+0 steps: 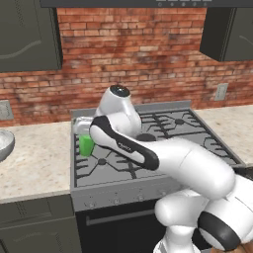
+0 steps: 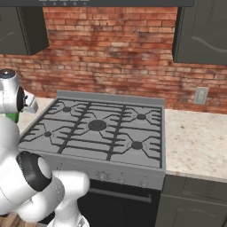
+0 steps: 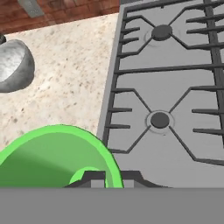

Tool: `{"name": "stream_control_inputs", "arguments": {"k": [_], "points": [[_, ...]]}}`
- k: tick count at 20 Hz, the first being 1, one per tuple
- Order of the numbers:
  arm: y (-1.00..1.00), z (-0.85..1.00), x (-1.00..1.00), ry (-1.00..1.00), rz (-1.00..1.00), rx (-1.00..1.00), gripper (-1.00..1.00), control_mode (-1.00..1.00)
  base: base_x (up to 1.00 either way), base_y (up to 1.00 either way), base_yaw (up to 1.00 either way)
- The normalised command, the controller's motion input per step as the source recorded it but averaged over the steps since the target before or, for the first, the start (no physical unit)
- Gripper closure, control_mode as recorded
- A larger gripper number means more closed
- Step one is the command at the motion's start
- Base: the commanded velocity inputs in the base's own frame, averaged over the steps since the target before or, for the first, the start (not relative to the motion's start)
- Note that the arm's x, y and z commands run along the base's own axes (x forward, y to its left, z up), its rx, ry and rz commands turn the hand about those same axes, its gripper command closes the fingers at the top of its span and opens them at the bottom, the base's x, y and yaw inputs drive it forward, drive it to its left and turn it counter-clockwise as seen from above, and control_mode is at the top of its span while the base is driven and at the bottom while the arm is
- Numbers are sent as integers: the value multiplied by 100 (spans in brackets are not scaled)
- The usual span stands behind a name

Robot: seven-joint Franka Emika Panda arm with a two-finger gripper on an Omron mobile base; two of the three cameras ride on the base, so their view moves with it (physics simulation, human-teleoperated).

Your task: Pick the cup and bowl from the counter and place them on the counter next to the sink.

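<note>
Cup (image 3: pixel 59 155) is sitting in the gripper (image 3: pixel 111 177): jaws nearly closed, pinching what looks like the rim wall, one tip inside and one outside, going by the hand view. It is hanging above the left edge of the stove (image 1: pixel 148 148), right at the seam with the counter (image 1: pixel 34 158). In the left base view the cup is showing as a green patch tucked behind the forearm.

Bowl (image 3: pixel 13 65) is waiting on the counter further left, well apart from the cup, upright, not yet handled. Sink isn't visible from here, so I'm guessing the carry runs rightward across the stove.

Risks I'm seeing:
- Rim pinch is a thin grip on a tapered, smooth cup. Any fast swing or wrist roll is likely levering it out of the fingertips; if it drops now it's landing on the grates and probably tipping or rolling.
- Carry path is crossing over the stove. Coming in too low is risking a knock against the grates.
- Arm is folded tight against its own base on the left; a wide sweep could be forcing awkward wrist angles and tilting the cup.
- Placing with the cup tilted is risking a topple on release.

Can't tell how deep the tips are reaching into the cup.
</note>
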Motion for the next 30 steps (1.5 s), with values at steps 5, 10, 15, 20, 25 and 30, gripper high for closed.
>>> {"name": "stream_control_inputs", "arguments": {"k": [5, 10, 15, 20, 25, 30], "points": [[-83, 49, -11, 0, 0, 0, 100, -100, 0, 0, 0], [-99, 37, -13, 0, 0, -1, 100, -100, 0, 0, 0], [-78, 23, -18, 0, 0, -9, 100, -100, 0, 0, 0], [-75, 14, -27, 0, 0, -12, 100, -100, 0, 0, 0], [-65, 0, -32, 0, 0, -11, 100, -100, 0, 0, 0], [-41, -9, -17, 0, 0, -6, 100, -100, 0, 0, 0]]}}
